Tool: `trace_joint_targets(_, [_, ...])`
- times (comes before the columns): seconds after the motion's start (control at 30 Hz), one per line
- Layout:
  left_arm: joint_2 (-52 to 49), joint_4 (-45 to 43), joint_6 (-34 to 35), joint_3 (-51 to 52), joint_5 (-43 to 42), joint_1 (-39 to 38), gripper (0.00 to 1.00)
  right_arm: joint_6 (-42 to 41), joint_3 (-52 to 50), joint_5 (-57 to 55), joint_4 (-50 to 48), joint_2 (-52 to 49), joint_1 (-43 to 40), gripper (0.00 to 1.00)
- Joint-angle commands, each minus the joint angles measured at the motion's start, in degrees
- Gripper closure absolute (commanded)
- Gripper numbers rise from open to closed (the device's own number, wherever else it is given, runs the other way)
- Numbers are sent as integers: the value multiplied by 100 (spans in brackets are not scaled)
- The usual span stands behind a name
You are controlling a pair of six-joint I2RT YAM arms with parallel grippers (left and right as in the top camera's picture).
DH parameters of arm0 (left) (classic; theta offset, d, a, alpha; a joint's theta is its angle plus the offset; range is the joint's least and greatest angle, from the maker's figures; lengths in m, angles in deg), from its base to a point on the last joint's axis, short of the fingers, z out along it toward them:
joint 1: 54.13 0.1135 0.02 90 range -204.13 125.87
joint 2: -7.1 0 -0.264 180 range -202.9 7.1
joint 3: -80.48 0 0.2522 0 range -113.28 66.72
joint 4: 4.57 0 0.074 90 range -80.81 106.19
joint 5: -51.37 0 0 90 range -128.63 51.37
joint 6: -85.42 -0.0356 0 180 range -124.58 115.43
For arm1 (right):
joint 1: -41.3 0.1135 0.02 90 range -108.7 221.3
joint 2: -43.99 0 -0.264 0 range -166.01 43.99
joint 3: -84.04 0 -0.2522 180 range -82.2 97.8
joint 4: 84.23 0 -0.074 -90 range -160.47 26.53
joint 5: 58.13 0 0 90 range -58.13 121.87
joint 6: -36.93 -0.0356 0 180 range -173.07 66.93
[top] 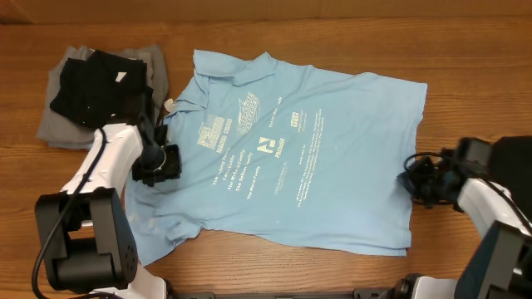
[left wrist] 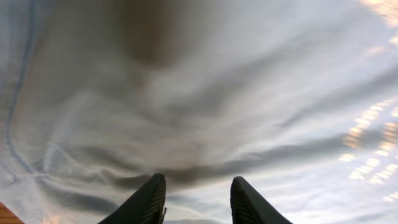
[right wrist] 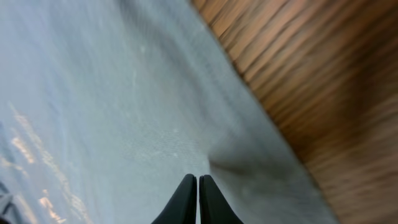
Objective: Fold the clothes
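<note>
- Left wrist view: the left pincer [left wrist: 196, 186] has its fingers apart, just over the shirt [left wrist: 236, 93].
- Right pincer [right wrist: 198, 182]: fingers together at the shirt's edge; I cannot tell whether cloth is nipped between them.
- The shirt lies spread in the middle of the table [top: 474, 75], print up.
- A black piece [top: 96, 87] lies on a grey piece [top: 56, 126], beside the collar.

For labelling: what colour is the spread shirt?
Sky blue shirt, pale lettering; clearest overhead.

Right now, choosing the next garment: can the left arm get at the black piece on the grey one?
Likely yes: the black piece lies uncovered, near the open left gripper, with nothing standing between them.
</note>
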Motion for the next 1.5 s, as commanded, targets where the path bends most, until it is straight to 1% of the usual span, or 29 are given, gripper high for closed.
trace_joint_targets(0.0, [125,120,-175,-323,-101,-210,62,-898,-76,-1126,-168,-374,168,96])
trace_joint_targets(0.13, [125,199,-177,-468,-105,-328,60,-1294,-66,-1672,-748,-835,26,96])
trace_joint_targets(0.2, [125,227,-282,-562,-216,-413,55,-1294,-4,-1709,-1228,-1139,-116,96])
trace_joint_targets(0.23, [125,238,-420,-612,-363,-455,50,-1292,79,-1705,-1384,-1307,-181,96])
trace_joint_targets(0.3, [125,240,-516,-682,-566,-511,46,-1259,356,-1709,-1443,-1637,-299,96])
trace_joint_targets(0.37, [125,227,-555,-730,-708,-575,45,-1080,638,-1644,-1440,-1893,-382,96])
trace_joint_targets(0.47, [125,197,-560,-745,-774,-654,45,-466,1045,-1331,-1499,-2055,-457,96])
trace_joint_targets(0.5, [125,197,-562,-745,-774,-678,45,-118,1241,-997,-1464,-2022,-487,89])
trace_joint_targets(0.53, [125,195,-562,-745,-774,-702,45,-7,1344,-776,-1412,-2002,-503,82])
trace_joint_targets(0.63, [125,109,-586,-750,-800,-756,46,164,1825,442,-894,-1818,-662,70])
trace_joint_targets(0.7, [125,92,-693,-828,-981,-789,48,284,2168,1255,-184,-1593,-782,64])
trace_joint_targets(0.83, [125,63,-734,-1281,-1252,-791,49,452,2680,1751,1128,-903,-835,63])
trace_joint_targets(0.9, [125,-63,-732,-1674,-1558,-791,44,450,2820,1878,1624,-468,-754,62])
trace_joint_targets(0.93, [125,-149,-734,-1832,-1707,-791,45,437,2863,1891,1781,-323,-710,62])
trace_joint_targets(1.0, [125,-538,-883,-2138,-1910,-828,56,411,2990,1941,2103,129,-494,59])
trace_joint_targets(1.1, [52,-1130,-879,-2179,-1591,-981,58,411,2997,1856,2129,535,-109,56])
trace_joint_targets(1.17, [-162,-1436,-881,-2179,-1285,-1121,61,411,2994,1700,2083,579,140,55])
trace_joint_targets(1.3, [-933,-2365,-1071,-2179,-1215,-1290,78,409,2979,1060,2041,535,531,54])
trace_joint_targets(1.37, [-1478,-2879,-1027,-2179,-1220,-1303,83,411,2977,789,2055,507,719,53])
trace_joint_targets(1.43, [-1757,-3088,-931,-2179,-1226,-1300,85,411,2973,693,2065,481,826,52])
trace_joint_targets(1.47, [-1978,-3209,-918,-2179,-1270,-1300,88,409,2973,612,2087,470,903,52])
